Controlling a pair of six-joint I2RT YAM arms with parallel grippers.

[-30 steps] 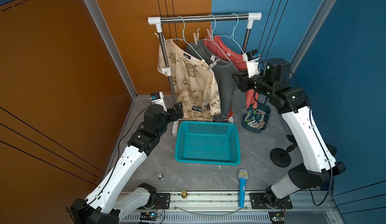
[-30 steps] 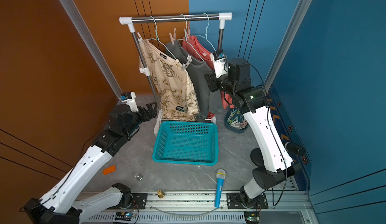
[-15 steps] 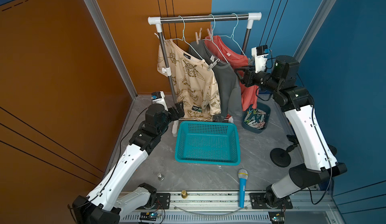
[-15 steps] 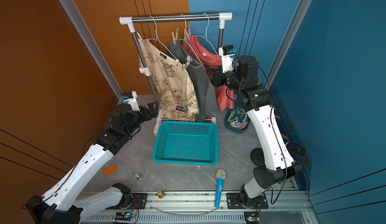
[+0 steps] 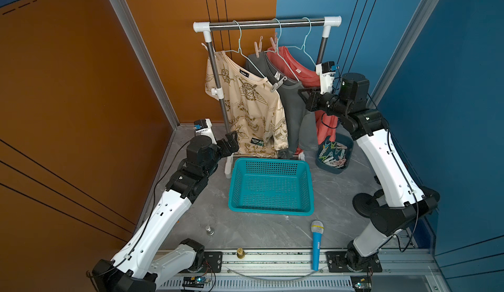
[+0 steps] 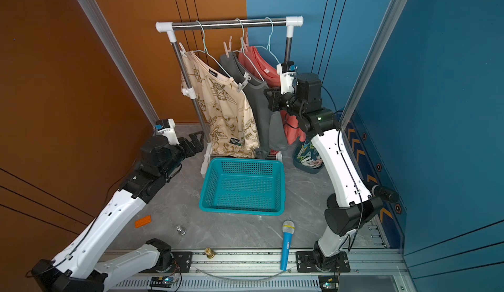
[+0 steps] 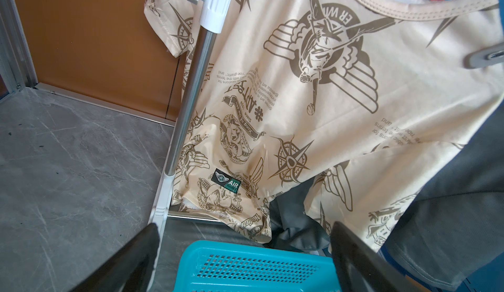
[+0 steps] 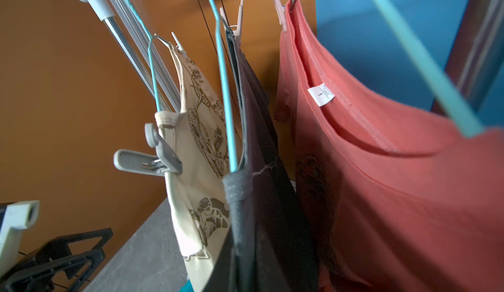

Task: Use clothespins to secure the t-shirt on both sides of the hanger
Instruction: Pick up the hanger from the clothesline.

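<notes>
Three t-shirts hang on teal wire hangers: cream printed (image 5: 253, 108), grey (image 5: 293, 105) and red (image 5: 296, 68). A grey clothespin (image 8: 152, 159) grips the cream shirt's near shoulder. Pink clothespins (image 8: 240, 15) hold the far shoulders of the grey and red shirts. The grey shirt's near shoulder (image 8: 237, 184) lies bare over its hanger end. My right gripper (image 5: 302, 95) is closing on it; no pin shows in it. More clothespins (image 5: 332, 154) fill a dark blue bowl. My left gripper (image 7: 244, 226) hangs open and empty, low by the cream shirt's hem.
A teal basket (image 5: 271, 211) stands on the floor in front of the rack (image 5: 267, 24). Near the front rail lie a blue toy microphone (image 5: 317, 244), a small metal weight (image 5: 209, 230) and an orange brick (image 6: 142, 221). A black round stand base (image 5: 364, 203) sits by my right arm.
My right gripper rose to the right, then came back down and left to the grey shirt's near shoulder, and its jaws are closing. The left arm has barely moved.
</notes>
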